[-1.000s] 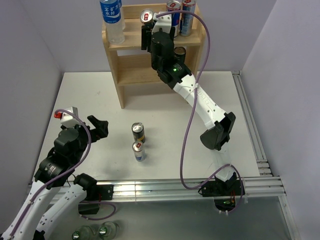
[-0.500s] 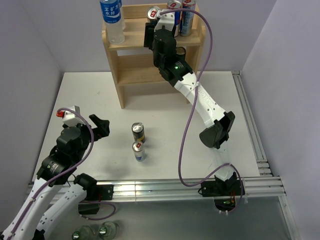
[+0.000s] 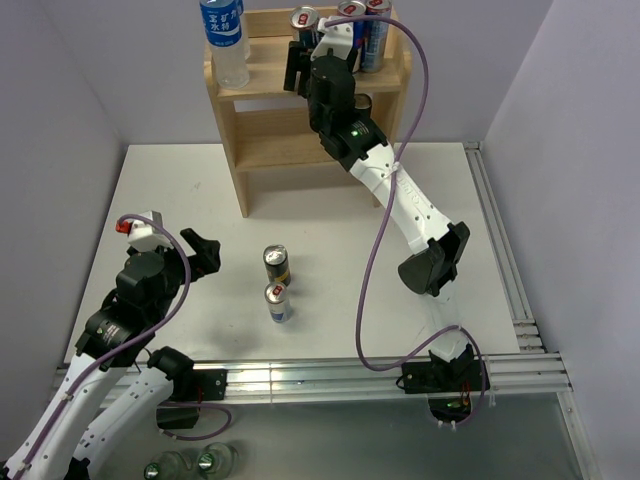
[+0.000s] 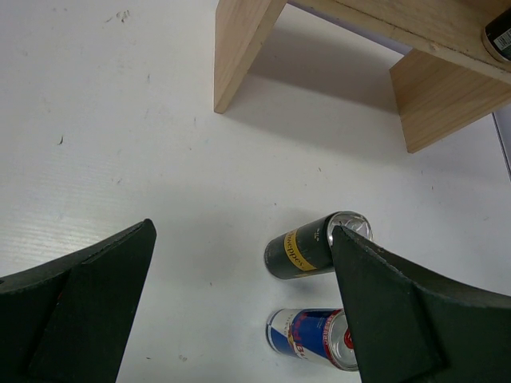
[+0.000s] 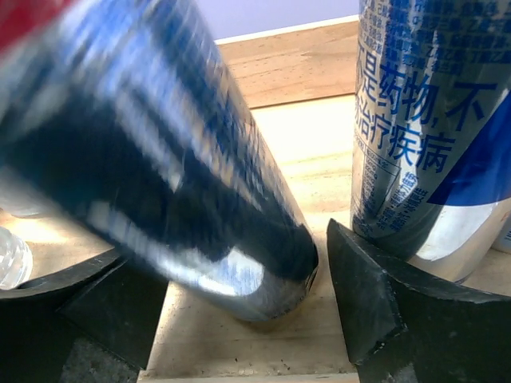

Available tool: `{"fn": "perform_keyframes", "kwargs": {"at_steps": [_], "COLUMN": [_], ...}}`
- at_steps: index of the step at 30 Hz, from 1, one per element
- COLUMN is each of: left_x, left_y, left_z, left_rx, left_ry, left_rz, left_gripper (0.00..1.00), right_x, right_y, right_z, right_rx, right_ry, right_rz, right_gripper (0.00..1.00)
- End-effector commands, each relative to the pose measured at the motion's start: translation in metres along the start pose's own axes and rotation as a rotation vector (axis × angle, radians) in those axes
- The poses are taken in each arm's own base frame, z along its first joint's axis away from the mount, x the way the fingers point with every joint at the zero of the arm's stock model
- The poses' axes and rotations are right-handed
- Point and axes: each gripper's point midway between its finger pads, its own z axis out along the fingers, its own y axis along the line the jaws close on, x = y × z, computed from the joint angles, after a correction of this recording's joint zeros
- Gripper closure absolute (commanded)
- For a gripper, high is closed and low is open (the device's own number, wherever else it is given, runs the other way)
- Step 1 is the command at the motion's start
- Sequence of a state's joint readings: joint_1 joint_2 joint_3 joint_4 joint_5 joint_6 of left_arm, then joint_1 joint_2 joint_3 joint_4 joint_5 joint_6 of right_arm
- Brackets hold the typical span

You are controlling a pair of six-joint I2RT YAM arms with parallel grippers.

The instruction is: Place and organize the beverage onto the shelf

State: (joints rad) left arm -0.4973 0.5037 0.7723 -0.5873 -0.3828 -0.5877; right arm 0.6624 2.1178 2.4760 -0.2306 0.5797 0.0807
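Shelf (image 3: 240, 150): stands at the far side of the table (image 3: 170, 190), back towards the wall, two tiers showing.

Top tier: a tilted can (image 3: 305, 18) with a red mark on its lid sits near the middle. In your right wrist view it is blurred, with its base low at the front edge of the board and its body leaning away to the left. An upright blue-and-silver can (image 5: 415, 120) with printed characters stands just beside it on the right. One more can (image 3: 377, 35) stands at the right end of the tier, and a water bottle (image 3: 222, 40) with a blue label at the left end.

Lower tier: a dark can (image 3: 362, 103) shows under the arm, mostly hidden.

Your right tool (image 3: 300, 60) is up at the top tier, one finger on each side of the tilted can. The fingers are apart, but you cannot tell whether they press on the can or merely bracket it.

Table, nearer to you: a black-and-yellow can (image 3: 276, 263) and a blue can (image 3: 279, 300) stand just beside each other without touching, well clear of the shelf.

Your left tool (image 3: 203, 250) is held well above the table to the left of that pair, fingers spread wide with nothing between them. Its wrist view looks past the fingers to both cans and the foot of the shelf.
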Motion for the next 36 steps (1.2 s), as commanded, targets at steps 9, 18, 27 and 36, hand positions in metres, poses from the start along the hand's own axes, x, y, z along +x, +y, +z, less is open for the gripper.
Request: {"fn": "perform_keyframes", "kwargs": {"at_steps": [9,18,27,36], "left_x": [-0.006,-0.005,-0.006,-0.007], "left_y": [-0.002,-0.003,-0.002,-0.002], "left_z": [0.003,0.004,0.005,0.004], "left_rx": [0.002,0.002,-0.002,-0.005], "left_ry": [-0.027,-0.026,-0.030,-0.035], "left_rz": [-0.006,-0.005,-0.005,-0.003], "left_gripper": [0.01,0.01,0.01,0.01], "right_x": [-0.013,-0.004,0.003,0.015], "right_y": [-0.013,-0.015,-0.012,-0.003], "right_z": [0.006,0.005,-0.005,-0.026], "right_rx": [0.030,0.033,0.023,0.017], "right_ry": [-0.031,-0.009,0.013,0.042], "right_rz": [0.028,0.016,-0.009,-0.037], "right_gripper": [0.17,0.18,0.18,0.16]}}
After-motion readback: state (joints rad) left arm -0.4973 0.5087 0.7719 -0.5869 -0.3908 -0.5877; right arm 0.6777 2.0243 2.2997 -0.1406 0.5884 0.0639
